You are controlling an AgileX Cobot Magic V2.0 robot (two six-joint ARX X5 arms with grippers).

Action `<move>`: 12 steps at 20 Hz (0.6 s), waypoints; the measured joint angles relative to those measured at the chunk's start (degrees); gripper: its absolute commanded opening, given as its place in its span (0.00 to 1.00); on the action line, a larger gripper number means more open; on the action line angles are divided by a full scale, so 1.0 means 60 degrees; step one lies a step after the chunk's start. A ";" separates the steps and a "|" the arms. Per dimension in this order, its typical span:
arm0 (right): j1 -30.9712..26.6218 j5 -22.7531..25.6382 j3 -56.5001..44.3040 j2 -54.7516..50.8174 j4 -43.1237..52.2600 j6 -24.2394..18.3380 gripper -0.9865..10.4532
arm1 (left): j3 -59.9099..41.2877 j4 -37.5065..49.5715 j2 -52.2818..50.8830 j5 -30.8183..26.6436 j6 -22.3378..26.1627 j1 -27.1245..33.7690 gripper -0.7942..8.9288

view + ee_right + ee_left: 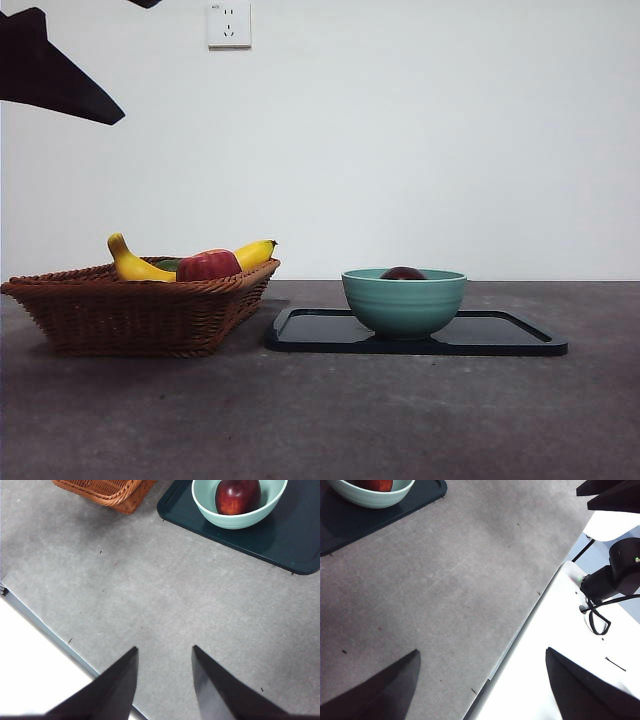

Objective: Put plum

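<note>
Both grippers, left (480,680) and right (164,677), are held open and empty above the matte grey table (150,605); the glossy plum (237,496) is cradled in the ridged teal bowl (235,521).

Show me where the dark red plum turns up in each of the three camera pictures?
Front view: only the plum's top shows above the teal bowl's rim, right of centre.
Left wrist view: a red sliver inside the bowl, at the picture's edge.
Right wrist view: fully seen in the bowl.
Shared landmark: the dark tray under the bowl.
</note>
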 measured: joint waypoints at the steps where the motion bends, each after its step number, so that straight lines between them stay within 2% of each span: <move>1: 0.0000 0.0000 0.0000 0.0000 0.0000 0.0000 0.24 | 0.0000 0.0000 0.0000 0.0000 -0.0007 0.0000 0.49; 6: 0.0000 0.0000 0.0000 0.0000 0.0000 0.0040 0.24 | 0.0000 0.1260 0.0004 -0.0102 -0.0914 -0.0189 0.49; 9: 0.0000 0.0000 0.0000 0.0000 0.0000 0.0058 0.24 | 0.0379 0.1861 0.0415 -0.0903 -0.1632 -0.0470 0.49; 12: 0.0000 0.0000 0.0000 0.0000 0.0000 0.0069 0.24 | 0.1628 0.1927 0.1577 -0.1559 -0.2204 -0.0648 0.49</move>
